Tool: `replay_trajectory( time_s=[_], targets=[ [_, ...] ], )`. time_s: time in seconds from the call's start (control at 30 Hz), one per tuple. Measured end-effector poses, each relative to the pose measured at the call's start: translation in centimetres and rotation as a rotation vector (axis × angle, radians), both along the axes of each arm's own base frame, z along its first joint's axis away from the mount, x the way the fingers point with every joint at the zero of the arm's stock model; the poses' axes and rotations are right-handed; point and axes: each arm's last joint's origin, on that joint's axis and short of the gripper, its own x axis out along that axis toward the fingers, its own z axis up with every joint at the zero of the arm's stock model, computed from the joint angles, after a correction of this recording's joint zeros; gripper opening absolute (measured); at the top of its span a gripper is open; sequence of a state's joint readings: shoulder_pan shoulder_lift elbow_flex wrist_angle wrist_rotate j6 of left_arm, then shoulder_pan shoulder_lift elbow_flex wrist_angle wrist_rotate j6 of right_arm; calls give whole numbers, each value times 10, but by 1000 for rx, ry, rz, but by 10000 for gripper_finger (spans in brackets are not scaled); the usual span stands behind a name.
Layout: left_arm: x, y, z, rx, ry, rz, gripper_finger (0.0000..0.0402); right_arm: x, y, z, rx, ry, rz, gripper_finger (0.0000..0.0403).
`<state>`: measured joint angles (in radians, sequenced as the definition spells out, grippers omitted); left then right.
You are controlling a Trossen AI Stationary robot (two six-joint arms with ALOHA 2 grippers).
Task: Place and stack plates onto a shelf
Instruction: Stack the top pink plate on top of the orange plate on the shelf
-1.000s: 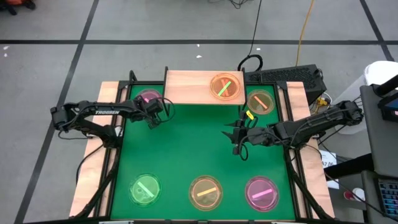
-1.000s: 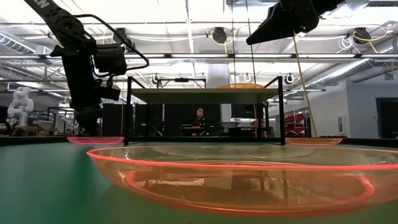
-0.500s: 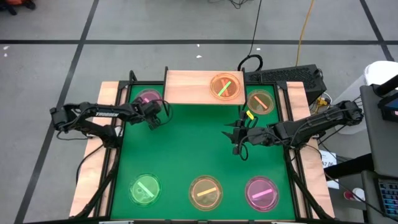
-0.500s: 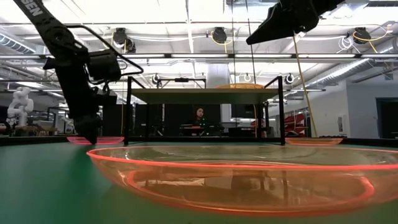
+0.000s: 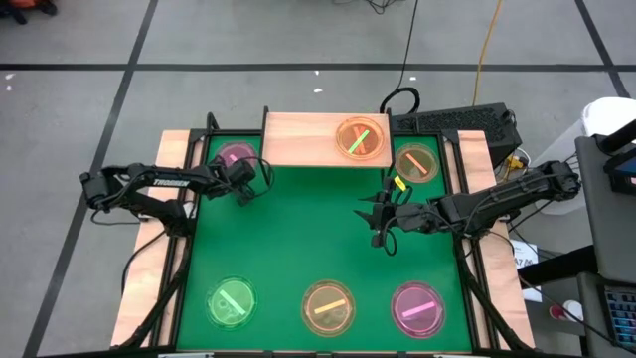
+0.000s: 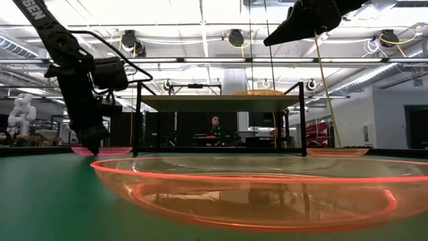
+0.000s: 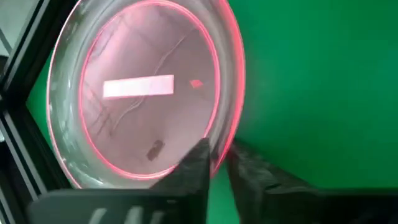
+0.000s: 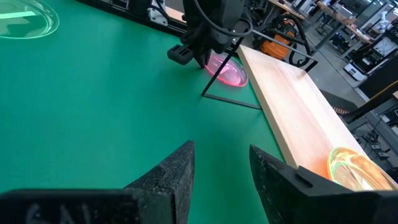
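High view: we see the left claw (image 5: 241, 185) reaching down at the mat's (image 5: 298, 239) far left corner, its fingers (image 7: 198, 167) clenched on the near rim of the pink plate (image 5: 236, 157) beside the shelf (image 5: 313, 139). The right claw (image 5: 376, 218) hangs released above the mat's right side.

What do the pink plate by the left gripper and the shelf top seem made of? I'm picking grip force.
Pink plate: probably thin clear-tinted plastic, glossy; the mat shows through and its rim glints. Shelf top: pale unfinished-looking wood, matte, faint grain. The left gripper has closed on the plate's rim.
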<state>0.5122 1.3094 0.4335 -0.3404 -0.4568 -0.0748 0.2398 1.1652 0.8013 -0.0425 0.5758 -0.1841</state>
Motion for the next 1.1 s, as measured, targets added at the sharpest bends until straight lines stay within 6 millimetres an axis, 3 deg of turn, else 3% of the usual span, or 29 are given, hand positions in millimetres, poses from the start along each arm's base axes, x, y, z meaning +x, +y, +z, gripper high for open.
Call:
replay_trajectory(
  time_s=[0.1, 0.23, 0.37, 0.57, 0.87, 1.0, 1.1],
  targets=[
    [1, -3, 0, -8, -6, 13, 10, 0, 0, 0, 0, 0, 0, 134],
    [5, -12, 3, -38, 5, -3, 6, 0, 0, 0, 0, 0, 0, 134],
    [11, -27, 20, -79, 23, -21, 4, 0, 0, 0, 0, 1, 0, 134],
    [23, -50, 69, -49, -41, -34, 3, 0, 0, 0, -2, 2, 1, 134],
    [23, -75, 162, 166, -258, -20, 2, 0, 0, 0, -3, 3, 2, 134],
    [30, -79, 195, 284, -314, -110, 2, -1, 2, -1, -16, 14, 9, 134],
    [45, -81, 216, 369, -388, -242, 2, -7, 0, 0, -87, 23, -113, 134]
  ],
)
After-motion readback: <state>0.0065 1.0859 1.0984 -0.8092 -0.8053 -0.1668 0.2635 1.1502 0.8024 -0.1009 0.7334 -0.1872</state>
